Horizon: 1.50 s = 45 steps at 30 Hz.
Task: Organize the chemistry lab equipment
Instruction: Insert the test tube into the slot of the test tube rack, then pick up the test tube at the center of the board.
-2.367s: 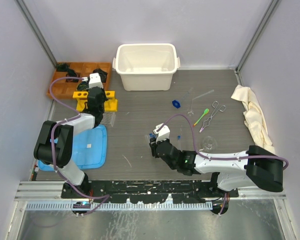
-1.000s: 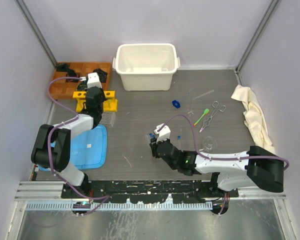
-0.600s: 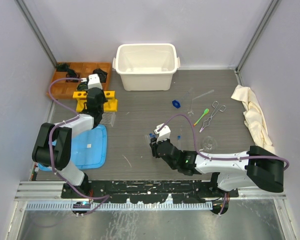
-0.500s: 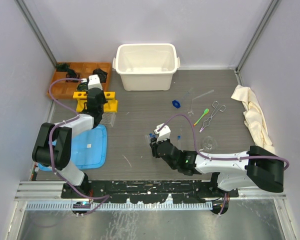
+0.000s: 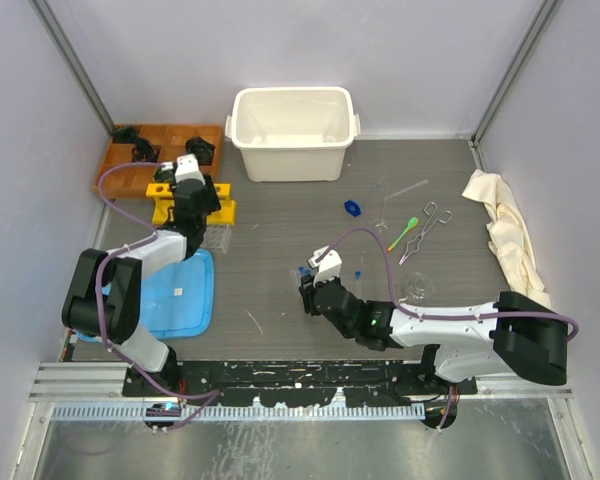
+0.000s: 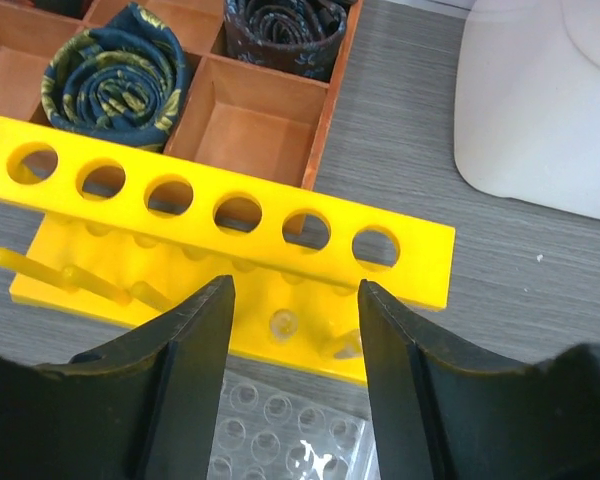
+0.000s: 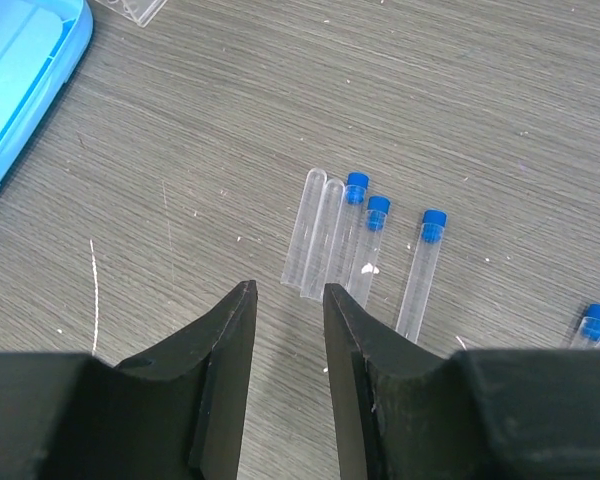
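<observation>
Little looks sorted so far; the left gripper (image 6: 292,292) hangs over the yellow tube rack (image 6: 420,270) at upper left, fingers apart with nothing between them, and no tube rises through its top holes; the right gripper (image 7: 289,290), fingers slightly apart and empty, hovers above a row of glass tubes (image 7: 325,235) lying mid-table; forceps (image 5: 432,222), green spoon (image 5: 404,233) and flask (image 5: 417,288) lie loose at right.

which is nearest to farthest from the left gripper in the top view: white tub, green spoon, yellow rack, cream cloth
From the left gripper, top view:
1. yellow rack, right under it, far left.
2. white tub, at the far middle.
3. green spoon, right of centre.
4. cream cloth, by the right wall.
</observation>
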### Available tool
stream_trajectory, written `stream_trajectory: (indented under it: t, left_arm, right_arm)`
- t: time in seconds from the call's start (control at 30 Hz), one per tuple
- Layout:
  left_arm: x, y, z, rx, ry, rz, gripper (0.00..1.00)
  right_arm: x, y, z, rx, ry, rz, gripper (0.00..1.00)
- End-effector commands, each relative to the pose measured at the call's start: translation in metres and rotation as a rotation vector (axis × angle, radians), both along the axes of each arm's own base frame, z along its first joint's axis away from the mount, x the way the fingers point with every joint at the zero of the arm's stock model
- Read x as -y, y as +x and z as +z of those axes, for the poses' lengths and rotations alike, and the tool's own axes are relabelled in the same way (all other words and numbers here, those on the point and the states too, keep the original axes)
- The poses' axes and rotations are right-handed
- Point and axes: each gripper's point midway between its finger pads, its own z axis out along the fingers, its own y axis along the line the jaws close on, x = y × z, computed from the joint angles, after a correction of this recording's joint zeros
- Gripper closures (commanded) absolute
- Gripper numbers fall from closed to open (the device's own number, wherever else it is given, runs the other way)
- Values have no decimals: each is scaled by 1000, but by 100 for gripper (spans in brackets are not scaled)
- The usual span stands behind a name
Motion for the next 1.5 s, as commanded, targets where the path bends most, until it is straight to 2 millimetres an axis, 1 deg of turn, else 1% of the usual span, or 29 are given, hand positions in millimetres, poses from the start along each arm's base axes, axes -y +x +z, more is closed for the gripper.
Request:
stream_trajectory:
  t: [0.0,0.1,0.13,0.2,0.27,0.33,0.47,0.53,0.57,0.67,0.8,0.9,1.03,1.1,1.23,1.47]
  left_arm:
    - [9,-12,42,98,-112,-25,46]
    - [14,-31,56,104,-176,-47,46]
    - [19,-38,60,100,-202,-63,46]
    - [31,-55,67,95,-268,-108,45]
    - [53,-76,71,96,-335,-182,46]
    - [72,-97,70,84,-386,-244,46]
    - [98,-137,60,18,-419,-358,48]
    - [108,-155,55,-31,-448,-413,49]
    - [111,-163,49,-70,-456,-434,50]
    - [112,-180,37,-140,-474,-452,51]
    - [106,-196,26,-191,-466,-448,52]
    - [103,-204,25,-193,-467,-451,52]
    - [97,-210,24,-181,-454,-443,52]
    - [96,-211,24,-179,-453,-444,52]
    - [98,-211,24,-182,-453,-459,52]
    - [105,-211,15,-234,-451,-477,52]
  right_arm:
    - [-10,4,18,2,63,-13,61]
    - [-6,3,19,-5,68,-27,60]
    - [-5,4,19,-8,62,-38,60]
    - [-1,6,18,-20,37,-63,58]
    - [4,8,12,-48,-8,-90,56]
    - [5,13,10,-76,-37,-120,56]
    - [6,22,-8,-148,-72,-143,57]
    - [1,25,-17,-188,-63,-125,57]
    - [-4,27,-22,-202,-63,-111,57]
    - [-20,29,-31,-234,-77,-66,58]
    - [-41,30,-43,-280,-104,-26,60]
    - [-47,31,-46,-293,-96,-24,62]
    - [-50,31,-43,-292,-73,-23,61]
    - [-49,31,-45,-295,-81,-26,62]
    - [-51,30,-52,-311,-90,-25,62]
    - [-57,30,-63,-334,-105,-14,62]
